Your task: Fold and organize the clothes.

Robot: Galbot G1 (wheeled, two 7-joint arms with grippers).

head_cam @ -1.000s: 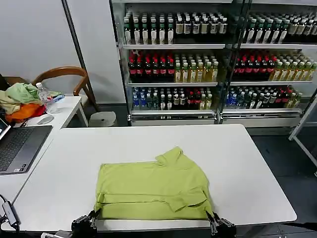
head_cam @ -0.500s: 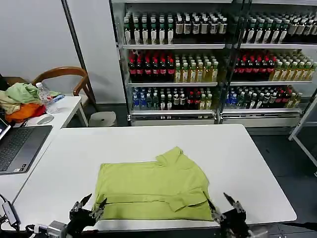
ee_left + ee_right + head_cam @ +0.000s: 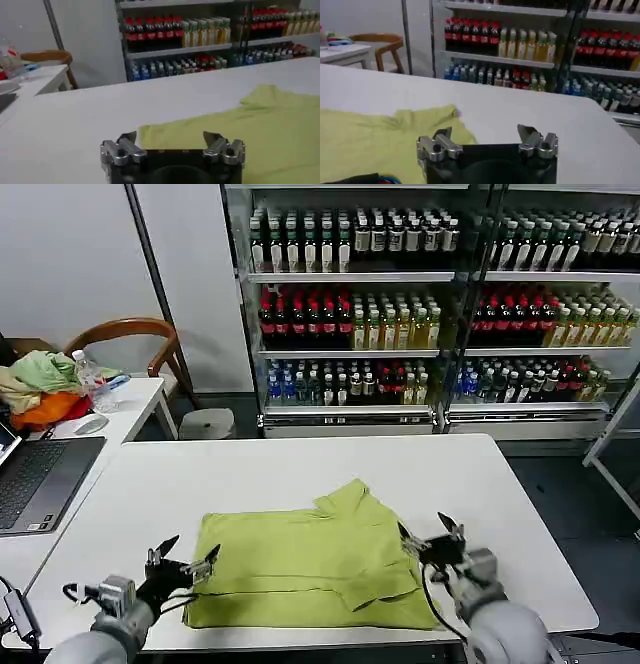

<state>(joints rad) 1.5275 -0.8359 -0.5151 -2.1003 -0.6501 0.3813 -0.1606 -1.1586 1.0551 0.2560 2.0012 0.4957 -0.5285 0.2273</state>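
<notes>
My left gripper (image 3: 182,562) hangs at the near left of the white table (image 3: 500,504), just off the left edge of the T-shirt (image 3: 310,569). Its 2 metal fingers (image 3: 125,145) are spread wide with nothing between them, and from my left wrist I see the cloth's edge lying flat on the table just past their tips. My right gripper (image 3: 430,539) sits over the shirt's right edge, where the short sleeve folds under; its fingers (image 3: 442,140) are also parted wide and hold nothing.

The T-shirt is lime yellow-green cotton, soft and matte, lying in a rough rectangle on the near half of the table. Its near hem is doubled back into a band with shallow wrinkles. 1 sleeve pokes up at the far edge as a small crumpled point. The tabletop is smooth, with rounded corners.

To my left stands a second white table (image 3: 140,399) carrying a dark laptop (image 3: 40,479), a clear plastic bottle (image 3: 90,379) and a loose heap of pale green, beige and orange garments (image 3: 40,389). Behind it is a curved wooden chair (image 3: 130,334). Beyond my table, a low round stool (image 3: 207,424) stands on the dark floor. Farthest off, glass-fronted shelves (image 3: 350,277) span the back wall, packed with upright bottles in rows: dark ones on top, red and yellow in the middle, blue and mixed colours lower down.
</notes>
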